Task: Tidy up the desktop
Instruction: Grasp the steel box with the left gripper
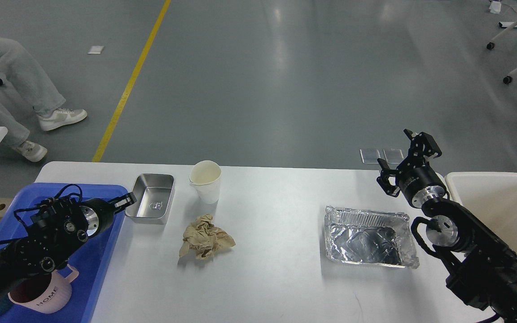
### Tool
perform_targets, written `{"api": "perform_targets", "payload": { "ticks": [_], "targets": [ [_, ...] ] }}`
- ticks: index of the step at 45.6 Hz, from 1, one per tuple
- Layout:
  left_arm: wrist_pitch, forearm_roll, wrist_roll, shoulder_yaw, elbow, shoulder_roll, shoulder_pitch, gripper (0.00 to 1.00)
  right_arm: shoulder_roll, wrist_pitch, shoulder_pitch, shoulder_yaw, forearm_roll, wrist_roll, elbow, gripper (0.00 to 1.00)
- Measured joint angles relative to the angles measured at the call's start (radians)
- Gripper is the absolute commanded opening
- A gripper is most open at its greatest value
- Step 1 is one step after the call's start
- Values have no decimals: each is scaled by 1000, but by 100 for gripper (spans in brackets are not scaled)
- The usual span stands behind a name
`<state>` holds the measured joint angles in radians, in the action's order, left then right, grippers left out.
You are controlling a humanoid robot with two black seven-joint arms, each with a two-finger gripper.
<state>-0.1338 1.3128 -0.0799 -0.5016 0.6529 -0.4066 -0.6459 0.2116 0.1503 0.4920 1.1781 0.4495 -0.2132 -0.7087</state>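
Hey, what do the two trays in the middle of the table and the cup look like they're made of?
The small box looks like brushed stainless steel: rigid walls, dull grey sheen. The wide tray seems to be thin aluminium foil: crinkled rim, bright patchy reflections. The cup appears to be white paper with a rolled lip, matte; plastic can't be ruled out.

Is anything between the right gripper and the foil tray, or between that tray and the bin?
Nothing visible. The right gripper is above the desktop, with bare surface between it and the foil tray. The cream bin is just right of the tray; only the robot's own right arm crosses that gap.
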Motion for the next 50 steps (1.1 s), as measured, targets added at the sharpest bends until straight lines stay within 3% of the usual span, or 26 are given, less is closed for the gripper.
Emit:
{"api": "perform_targets", "payload": {
  "ticks": [24,36,50],
  "targets": [
    [-31,-1,7,53,-1,1,-11,22,1,0,3,0,0,0,4,100],
    [-80,-1,25,60,-1,-4,-20,1,2,0,4,0,0,0,8,100],
    [-117,-2,55,60,1,-12,-36,0,2,-1,2,0,0,0,8,100]
  ]
}}
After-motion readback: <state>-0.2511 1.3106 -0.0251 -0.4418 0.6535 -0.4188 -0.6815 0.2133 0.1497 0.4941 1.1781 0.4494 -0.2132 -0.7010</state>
